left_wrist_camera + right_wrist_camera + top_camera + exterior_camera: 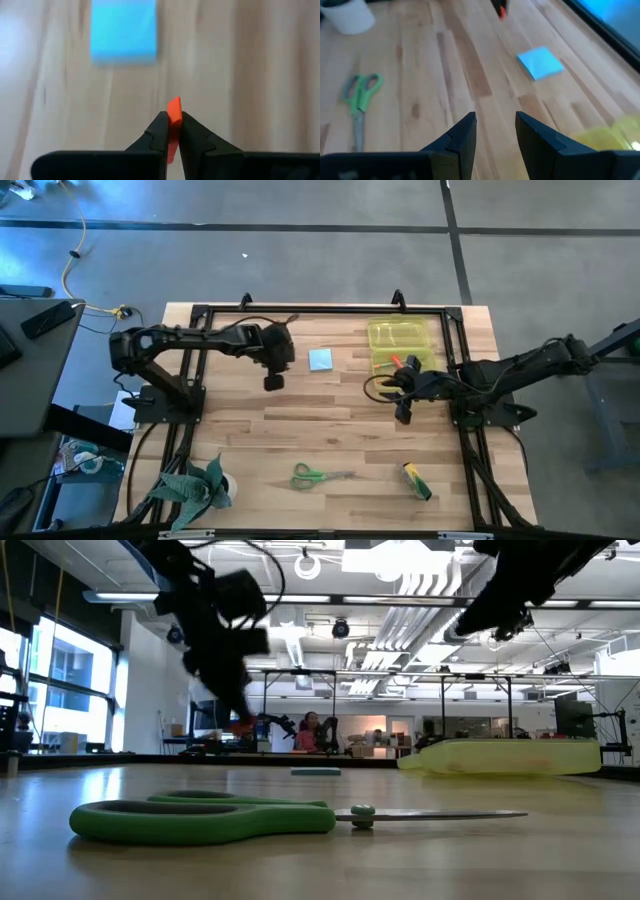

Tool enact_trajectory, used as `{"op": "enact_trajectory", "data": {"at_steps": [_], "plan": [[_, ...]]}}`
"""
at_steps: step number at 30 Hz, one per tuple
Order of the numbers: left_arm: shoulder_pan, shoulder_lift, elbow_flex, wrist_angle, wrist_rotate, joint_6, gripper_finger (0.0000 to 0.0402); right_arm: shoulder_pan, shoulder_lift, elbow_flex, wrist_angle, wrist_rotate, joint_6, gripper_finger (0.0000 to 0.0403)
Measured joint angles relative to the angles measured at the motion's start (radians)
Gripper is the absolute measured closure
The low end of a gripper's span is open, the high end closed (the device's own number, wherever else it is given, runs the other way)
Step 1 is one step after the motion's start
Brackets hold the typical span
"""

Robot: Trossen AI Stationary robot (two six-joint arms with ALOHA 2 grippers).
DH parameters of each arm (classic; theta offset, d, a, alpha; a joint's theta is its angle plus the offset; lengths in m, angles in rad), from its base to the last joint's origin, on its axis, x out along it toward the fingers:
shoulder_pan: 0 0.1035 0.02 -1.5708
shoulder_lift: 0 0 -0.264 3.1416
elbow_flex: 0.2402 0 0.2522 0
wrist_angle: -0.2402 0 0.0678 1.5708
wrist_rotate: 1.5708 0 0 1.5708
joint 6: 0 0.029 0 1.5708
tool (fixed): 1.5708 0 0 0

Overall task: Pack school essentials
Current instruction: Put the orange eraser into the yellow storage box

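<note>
My left gripper (173, 125) is shut on a tiny red piece (173, 111), above the table, near the light-blue note pad (320, 359); the right wrist view shows it far off (500, 7). The note pad lies flat on the wood (123, 32). My right gripper (495, 120) hangs open over bare table beside the translucent yellow case (400, 345), nothing between its fingers. A red-orange marker (405, 363) lies at the case. Green-handled scissors (320, 475) and a yellow-green stick (417, 480) lie flat near the front edge. My left gripper pinches the tiny red piece between its two fingertips (161, 131). The piece's upper end (174, 105) sticks out just past the tips. The fingers slant steeply down from above. The piece is lifted clear of the table.
A green leafy plant in a white pot (195, 485) stands at the front left corner. A dark frame (300, 310) runs along the table's far edge and sides. Bare wood lies in the middle of the table between the note pad and the scissors (210, 820).
</note>
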Motion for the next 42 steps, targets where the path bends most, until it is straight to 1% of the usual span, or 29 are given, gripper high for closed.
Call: {"op": "enact_trajectory", "data": {"at_steps": [5, 7, 10, 13, 17, 20, 23, 32, 36, 42], "plan": [[-0.033, -0.046, 0.0, 0.204, 0.164, -0.025, 0.0387, 0.031, 0.0, 0.0, 0.073, 0.0, -0.093, 0.0277], [-0.055, -0.05, 0.0, 0.302, 0.205, -0.05, 0.0387, 0.043, 0.0, 0.0, 0.093, 0.0, -0.128, 0.0277], [-0.101, -0.053, 0.0, 0.45, 0.223, -0.072, 0.0387, 0.054, 0.0, 0.0, 0.127, 0.0, -0.173, 0.0277], [-0.149, -0.053, 0.0, 0.558, 0.226, -0.066, 0.0387, 0.06, 0.01, 0.0, 0.177, 0.007, -0.224, 0.0277], [-0.211, -0.053, 0.0, 0.683, 0.194, -0.064, 0.0387, 0.063, 0.053, 0.0, 0.268, 0.008, -0.313, 0.0277], [-0.255, -0.053, 0.0, 0.763, 0.183, -0.07, 0.0387, 0.062, 0.102, 0.0, 0.362, 0.009, -0.412, 0.0277], [-0.3, -0.053, 0.0, 0.814, 0.148, -0.071, 0.0387, 0.063, 0.15, 0.0, 0.472, 0.043, -0.512, 0.0277], [-0.4, -0.053, 0.0, 0.866, 0.044, -0.072, 0.0387, 0.062, 0.293, 0.0, 0.742, 0.059, -0.683, 0.0277], [-0.423, -0.053, 0.0, 0.868, -0.021, -0.072, 0.0387, 0.062, 0.347, 0.0, 0.836, 0.03, -0.737, 0.0277], [-0.425, -0.053, 0.0, 0.868, -0.033, -0.064, 0.0387, 0.055, 0.409, 0.0, 0.981, 0.026, -0.748, 0.0277]]}}
